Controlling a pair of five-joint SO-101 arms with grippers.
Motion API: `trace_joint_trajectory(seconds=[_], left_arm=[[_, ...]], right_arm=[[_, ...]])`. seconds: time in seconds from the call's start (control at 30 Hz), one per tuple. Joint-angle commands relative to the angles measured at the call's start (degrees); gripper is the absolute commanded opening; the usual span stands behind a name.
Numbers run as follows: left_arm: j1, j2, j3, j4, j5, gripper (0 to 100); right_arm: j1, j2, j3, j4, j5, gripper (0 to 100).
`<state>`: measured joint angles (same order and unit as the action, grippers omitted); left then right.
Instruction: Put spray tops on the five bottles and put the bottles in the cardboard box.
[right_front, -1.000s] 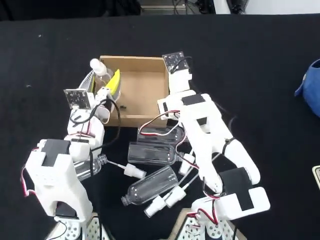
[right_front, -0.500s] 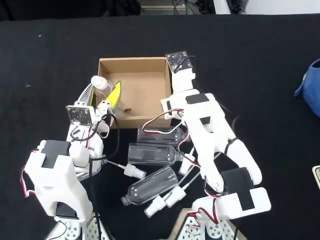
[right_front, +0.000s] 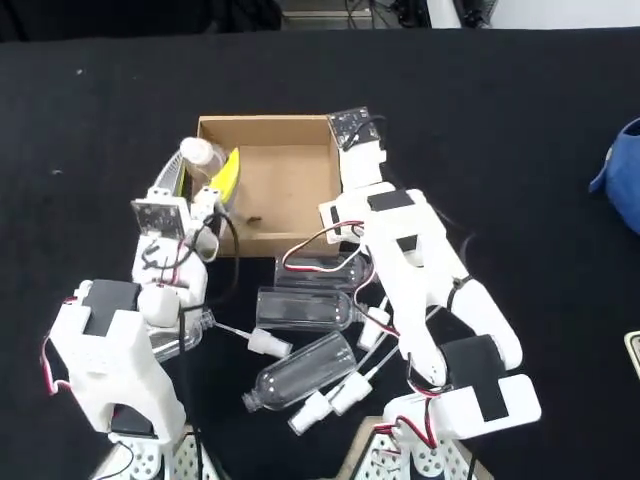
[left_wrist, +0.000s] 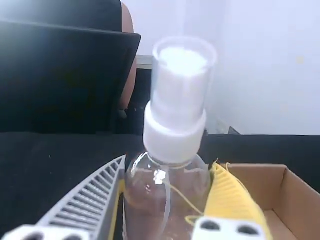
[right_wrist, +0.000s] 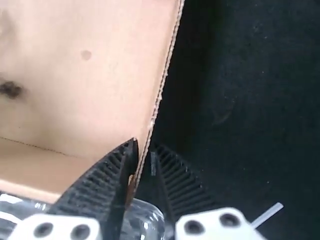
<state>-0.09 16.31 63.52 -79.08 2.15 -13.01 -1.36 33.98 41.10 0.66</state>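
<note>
Cardboard box (right_front: 285, 185) sits open-topped on the black table (right_front: 520, 120), left of its middle. The left gripper (right_front: 205, 165) is clamped on a clear bottle (left_wrist: 165, 192): grey finger on one side, yellow finger on the other, both against the bottle's shoulder. This bottle stands roughly upright with a white spray top (left_wrist: 180, 90) seated on its neck. In the high view it hangs at the box's left wall, near the far-left corner; I cannot tell whether it is inside or outside that wall. The right gripper (right_wrist: 142, 159) has its black fingers drawn nearly together across the rim of the box's right wall, one finger inside and one outside, pinching the cardboard. Three bottles (right_front: 303, 308) lie on their sides without tops between the box and the near edge of the table, stacked one behind another beside the right arm. A fourth bottle (right_front: 190, 333) lies partly under the left arm, neck pointing toward the others. Loose spray tops (right_front: 266, 343) with dip tubes lie scattered among the lying bottles. A blue object (right_front: 622, 180) shows at the right edge of the table, well apart from the box.
</note>
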Motion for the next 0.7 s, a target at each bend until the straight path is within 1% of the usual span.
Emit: trace_joint_trajectory(seconds=[0.0,0.17,0.27,0.37,0.57,0.67], left_arm=[[-0.57,-2.37,-10.15,6.86,-0.18,3],[-0.92,-2.29,-17.10,13.98,-0.09,3],[-1.01,-2.20,-18.77,16.44,-0.09,3],[-1.01,-1.23,-20.26,16.97,-0.26,3],[-1.19,5.80,-23.43,16.44,-0.62,3],[-1.89,7.82,-24.66,13.54,-0.62,3]], right_arm=[[-0.97,-2.51,-0.48,-0.18,0.35,1.0],[-0.97,-2.51,-0.48,-0.18,0.35,1.1],[-0.97,-2.51,-0.48,-0.18,0.35,1.1],[-0.97,-2.51,-0.48,-0.18,0.35,1.1],[-0.97,-2.51,-0.48,-0.18,0.35,1.1],[-0.97,-2.51,-0.48,-0.18,0.35,1.1]])
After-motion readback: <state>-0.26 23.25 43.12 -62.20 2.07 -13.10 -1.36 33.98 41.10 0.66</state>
